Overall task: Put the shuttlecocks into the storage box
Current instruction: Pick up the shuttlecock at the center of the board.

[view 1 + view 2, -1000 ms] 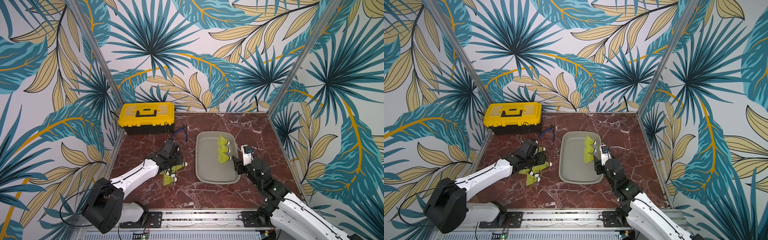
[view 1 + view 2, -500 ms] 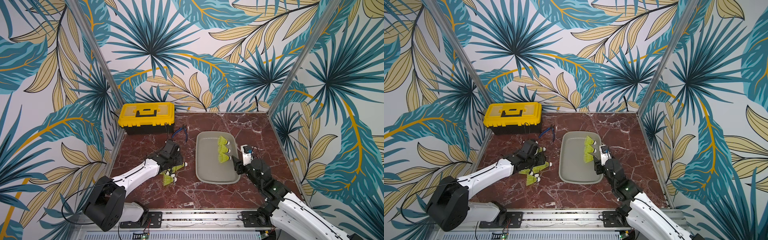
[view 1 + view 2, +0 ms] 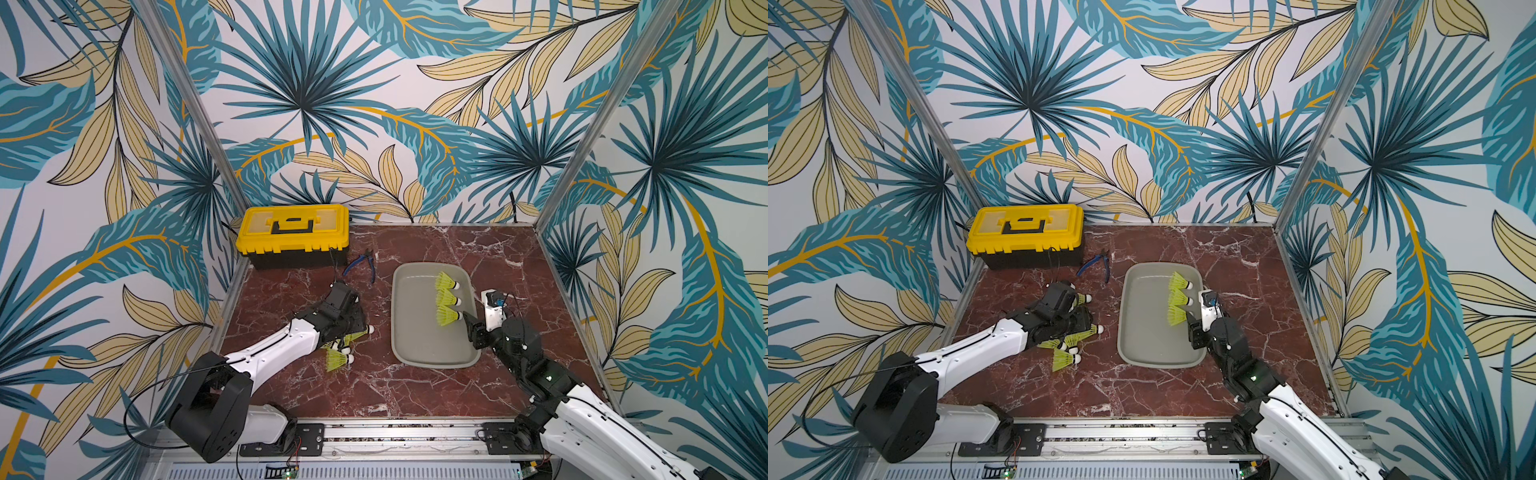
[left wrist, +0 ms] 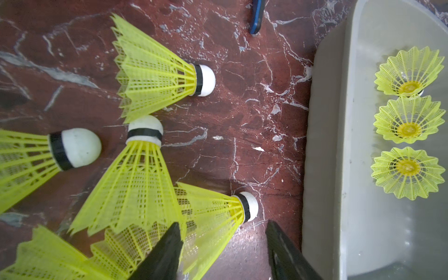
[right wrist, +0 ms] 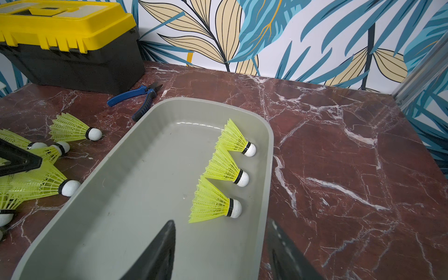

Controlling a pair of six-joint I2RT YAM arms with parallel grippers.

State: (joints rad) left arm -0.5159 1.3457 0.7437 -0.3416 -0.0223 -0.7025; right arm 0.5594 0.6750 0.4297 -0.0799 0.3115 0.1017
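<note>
The grey storage box lies right of centre on the marble table. Three yellow-green shuttlecocks lie in a row along its right wall. Several more shuttlecocks lie clustered on the table left of the box. My left gripper is low over this cluster, open. One shuttlecock lies between its fingers, its skirt against one of them. My right gripper is open and holds nothing. It straddles the box's right rim just in front of the nearest shuttlecock.
A yellow-lidded black toolbox stands at the back left. Blue-handled pliers lie between it and the box's far corner. Patterned walls close in the table on three sides.
My left gripper's jaws have spread wider over the shuttlecock cluster. The right arm has not moved.
</note>
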